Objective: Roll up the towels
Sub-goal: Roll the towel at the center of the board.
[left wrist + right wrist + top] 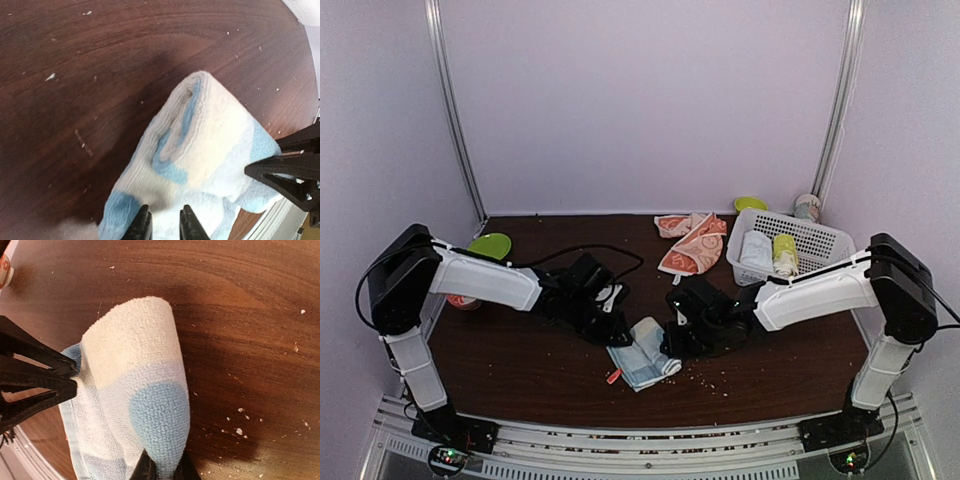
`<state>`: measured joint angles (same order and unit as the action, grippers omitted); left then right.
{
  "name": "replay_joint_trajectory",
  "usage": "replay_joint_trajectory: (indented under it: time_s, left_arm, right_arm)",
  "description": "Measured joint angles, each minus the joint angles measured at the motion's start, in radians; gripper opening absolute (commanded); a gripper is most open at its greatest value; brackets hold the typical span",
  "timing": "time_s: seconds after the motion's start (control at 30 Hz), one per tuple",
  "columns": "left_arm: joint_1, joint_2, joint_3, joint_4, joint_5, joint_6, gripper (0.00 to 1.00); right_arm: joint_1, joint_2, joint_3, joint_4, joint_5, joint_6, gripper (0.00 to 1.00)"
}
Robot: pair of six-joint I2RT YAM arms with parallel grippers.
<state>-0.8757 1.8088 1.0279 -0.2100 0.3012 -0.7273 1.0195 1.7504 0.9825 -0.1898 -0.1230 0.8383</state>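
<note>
The light blue towel (642, 355) lies partly rolled near the front middle of the table, between both grippers. In the left wrist view its rolled end (200, 145) faces up, and my left gripper (165, 222) rests over the cloth with its jaws a narrow gap apart. My right gripper (162, 467) is shut on a blue-dotted fold of the same towel (135, 390). From above, the left gripper (620, 335) and the right gripper (672, 345) flank the towel. The orange towel (692, 245) lies crumpled at the back middle.
A white basket (815, 240) at the back right holds a white roll (756, 250) and a yellow-green roll (785, 252). A green plate (490, 245) sits at the back left. A small red object (613, 376) lies beside the blue towel. Crumbs dot the tabletop.
</note>
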Motion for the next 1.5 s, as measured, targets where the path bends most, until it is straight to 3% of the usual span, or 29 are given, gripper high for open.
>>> replay_joint_trajectory:
  time_s: [0.33, 0.77, 1.2, 1.5]
  left_arm:
    - [0.0, -0.072, -0.066, -0.024, -0.045, -0.002, 0.19]
    - [0.0, -0.057, -0.111, 0.032, -0.053, -0.026, 0.08]
    - [0.0, -0.035, -0.12, 0.092, -0.046, -0.045, 0.02]
    - [-0.002, -0.034, -0.123, 0.103, -0.045, -0.046, 0.01]
  right_arm:
    - [0.123, 0.116, 0.224, -0.297, 0.286, -0.061, 0.0]
    - [0.207, 0.171, 0.311, -0.41, 0.42, -0.058, 0.0]
    - [0.217, 0.17, 0.311, -0.394, 0.417, -0.073, 0.25]
    - [0.228, 0.154, 0.307, -0.377, 0.412, -0.073, 0.33]
